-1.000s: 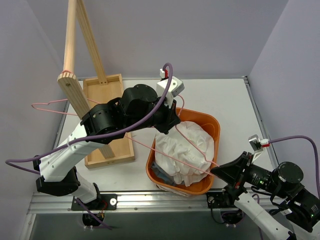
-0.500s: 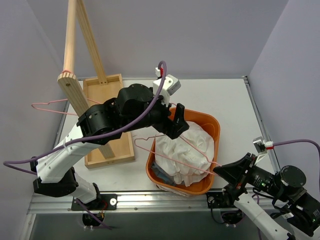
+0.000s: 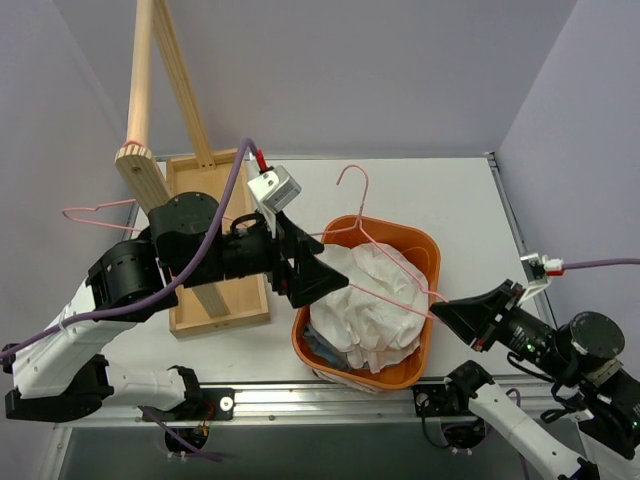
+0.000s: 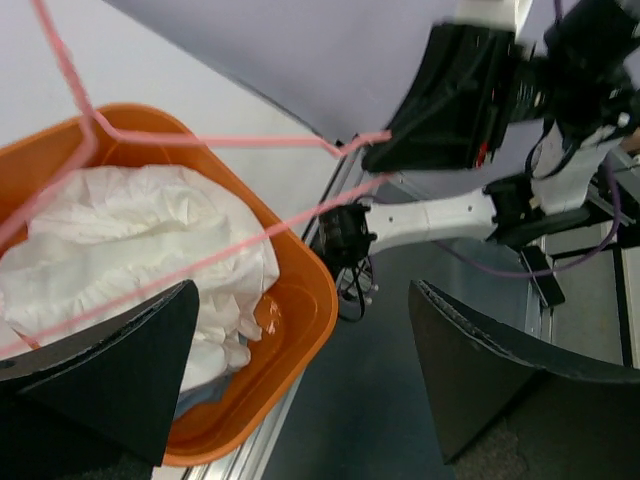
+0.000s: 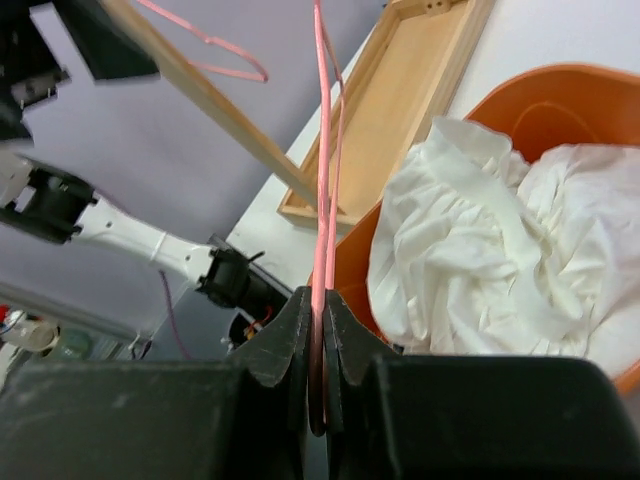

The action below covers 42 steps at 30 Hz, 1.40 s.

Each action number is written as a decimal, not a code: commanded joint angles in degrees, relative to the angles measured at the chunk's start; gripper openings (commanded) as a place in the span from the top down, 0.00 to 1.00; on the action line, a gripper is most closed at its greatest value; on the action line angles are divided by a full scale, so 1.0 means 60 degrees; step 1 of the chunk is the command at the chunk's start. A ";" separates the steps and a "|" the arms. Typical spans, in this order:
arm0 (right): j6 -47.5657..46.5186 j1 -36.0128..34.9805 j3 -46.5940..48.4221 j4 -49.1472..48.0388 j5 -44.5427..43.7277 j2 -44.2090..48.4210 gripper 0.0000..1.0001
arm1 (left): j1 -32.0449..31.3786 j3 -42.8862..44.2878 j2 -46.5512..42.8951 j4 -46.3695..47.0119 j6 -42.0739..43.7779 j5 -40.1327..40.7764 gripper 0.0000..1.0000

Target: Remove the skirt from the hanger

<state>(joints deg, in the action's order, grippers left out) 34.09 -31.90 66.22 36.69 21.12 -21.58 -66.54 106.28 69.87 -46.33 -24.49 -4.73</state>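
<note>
The white skirt [image 3: 372,300] lies crumpled in the orange basket [image 3: 428,246]. A pink wire hanger [image 3: 385,262] slants above it, bare, its hook [image 3: 350,180] over the table behind the basket. My right gripper [image 3: 441,312] is shut on the hanger's right corner, and the right wrist view shows the wire [image 5: 321,150] pinched between the fingers [image 5: 290,335]. My left gripper [image 3: 322,268] hangs open at the basket's left rim, holding nothing. In the left wrist view the skirt [image 4: 130,240] and hanger [image 4: 220,140] lie beyond its spread fingers [image 4: 110,370].
A wooden rack post [image 3: 135,170] stands at the left with a second pink hanger [image 3: 95,212] on it. A shallow wooden tray [image 3: 215,240] lies left of the basket. The basket sits close to the table's front edge rail [image 3: 300,400].
My left gripper opened, let go of the hanger and drew back to the left. The hanger swung up, its hook now behind the basket. My right gripper kept its hold and rose slightly.
</note>
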 commanded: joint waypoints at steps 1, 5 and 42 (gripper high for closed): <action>-0.0831 0.0043 0.0506 -0.1762 -0.0530 -0.1742 1.00 | 0.0016 -0.1012 -0.0567 0.0573 -0.0327 -0.0661 0.06; -0.1811 0.0029 0.1077 -0.2392 -0.0781 -0.3372 1.00 | -0.0013 -0.2286 -0.1330 0.0631 -0.0415 -0.0516 0.06; -0.0847 -0.0952 0.5399 -0.9484 0.3540 -1.0157 1.00 | -0.0071 -0.7840 -0.2914 0.2139 -0.1543 -0.0764 0.06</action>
<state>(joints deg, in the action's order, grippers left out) 28.58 -35.57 94.45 -13.04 40.58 -82.89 -66.70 60.25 52.77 -38.13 -32.45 -7.70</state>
